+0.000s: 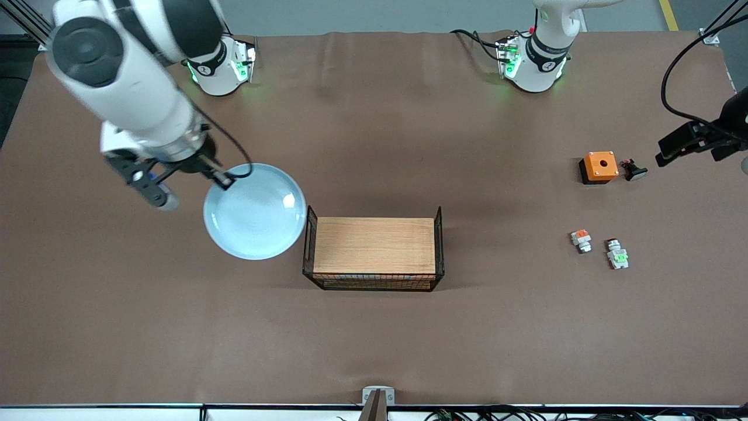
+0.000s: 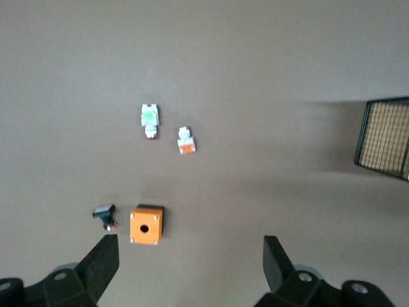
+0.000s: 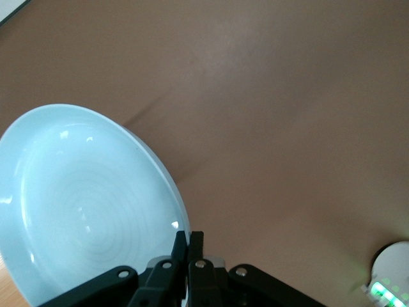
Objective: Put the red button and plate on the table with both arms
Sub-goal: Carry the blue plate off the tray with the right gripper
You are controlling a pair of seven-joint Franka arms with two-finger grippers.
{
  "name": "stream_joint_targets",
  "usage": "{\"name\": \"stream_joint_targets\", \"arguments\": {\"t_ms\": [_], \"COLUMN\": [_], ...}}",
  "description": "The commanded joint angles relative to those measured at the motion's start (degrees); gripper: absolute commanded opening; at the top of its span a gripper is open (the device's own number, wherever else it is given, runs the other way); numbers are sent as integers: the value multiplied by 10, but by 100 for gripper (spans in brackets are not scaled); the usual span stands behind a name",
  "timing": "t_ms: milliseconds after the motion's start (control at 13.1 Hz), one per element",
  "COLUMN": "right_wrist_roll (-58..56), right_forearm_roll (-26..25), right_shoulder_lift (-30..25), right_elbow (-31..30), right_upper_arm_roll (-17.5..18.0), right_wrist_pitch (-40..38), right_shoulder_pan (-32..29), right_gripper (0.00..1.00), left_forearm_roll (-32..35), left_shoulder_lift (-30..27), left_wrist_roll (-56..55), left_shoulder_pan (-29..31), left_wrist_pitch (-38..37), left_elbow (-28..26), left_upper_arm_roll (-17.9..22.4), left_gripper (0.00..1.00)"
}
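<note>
Front view, from frame left: the right gripper [image 1: 225,177] pinches one plate [image 1: 255,211] by its rim, up off the table [image 1: 374,339]; one crate [image 1: 374,252] mid-frame; one red button [image 1: 617,254] lower right; the left gripper [image 2: 190,257] spread wide, empty.

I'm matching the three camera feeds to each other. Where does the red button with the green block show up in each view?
Front view: the red button lies on the table at the left arm's end, beside the orange-block part.
Left wrist view: the button is above the open left gripper.
Right wrist view: not in it; the right gripper is pinching the plate.
Shared landmark: the orange box.
</note>
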Motion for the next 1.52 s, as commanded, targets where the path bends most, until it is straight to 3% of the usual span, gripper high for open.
{"name": "stream_joint_targets", "arguments": {"t_ms": [0, 305, 610, 839, 1067, 1448], "right_wrist_roll": [-139, -314, -436, -511, -534, -625], "right_forearm_roll": [11, 10, 10, 10, 10, 10], "right_shoulder_lift": [-9, -1, 8, 17, 51, 81], "right_elbow": [-37, -71, -161, -219, -234, -266], "right_upper_arm_roll": [11, 10, 10, 10, 10, 10], "right_wrist_pitch": [2, 37, 156, 225, 255, 315], "right_shoulder_pan": [-83, -163, -222, -243, -265, -286], "right_gripper": [0, 0, 0, 0, 0, 0], "left_forearm_roll": [-10, -10, -10, -10, -10, -8], "left_shoulder_lift": [-17, -51, -73, -74, -74, -74], "left_wrist_roll": [-5, -8, -31, -36, -36, -37], "left_shoulder_pan": [-39, -50, -55, -60, -61, -103], "left_wrist_pitch": [-29, -30, -30, -30, -29, -28], "left_elbow": [-5, -40, -58, -61, -61, -62], "left_upper_arm_roll": [24, 26, 23, 22, 22, 57], "left_gripper": [99, 99, 99, 99, 99, 99]}}
